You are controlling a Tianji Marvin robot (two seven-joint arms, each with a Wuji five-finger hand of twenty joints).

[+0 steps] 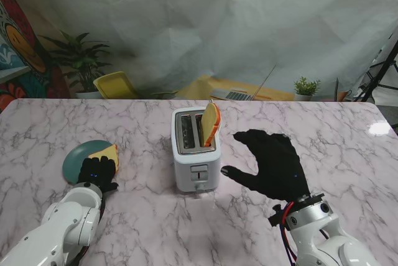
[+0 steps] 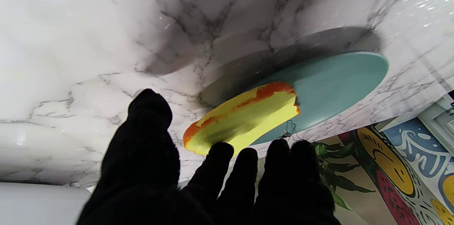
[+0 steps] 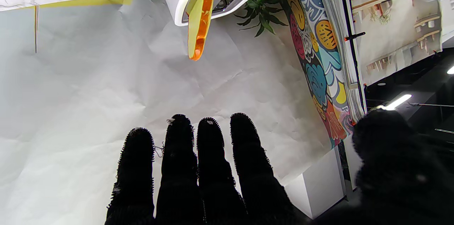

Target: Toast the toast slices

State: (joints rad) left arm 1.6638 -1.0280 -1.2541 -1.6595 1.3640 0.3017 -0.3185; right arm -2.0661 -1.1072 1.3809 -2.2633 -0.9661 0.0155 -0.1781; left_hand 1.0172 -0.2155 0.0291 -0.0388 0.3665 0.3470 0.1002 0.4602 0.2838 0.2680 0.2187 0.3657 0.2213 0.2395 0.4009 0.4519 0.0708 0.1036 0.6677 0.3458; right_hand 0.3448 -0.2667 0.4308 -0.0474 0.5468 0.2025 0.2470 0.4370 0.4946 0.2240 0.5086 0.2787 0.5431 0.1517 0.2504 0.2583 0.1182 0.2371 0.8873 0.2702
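A white toaster [image 1: 196, 154] stands mid-table with two slots. One toast slice [image 1: 211, 123] stands tilted in its right slot, sticking up; the right wrist view shows this toast slice [image 3: 198, 19] too. My right hand [image 1: 273, 163] hovers open to the right of the toaster, fingers spread, holding nothing. A second toast slice [image 1: 107, 154] lies on a teal plate [image 1: 78, 159] at the left. My left hand [image 1: 96, 171] sits at the plate's near edge, fingers apart just short of that second slice [image 2: 241, 118], not gripping it.
Beyond the table's far edge are a yellow chair [image 1: 116, 84], potted plants [image 1: 84, 61], a laptop [image 1: 236, 95] and a white backdrop sheet. A tripod leg [image 1: 379, 73] stands at far right. Bare marble lies between the plate and the toaster.
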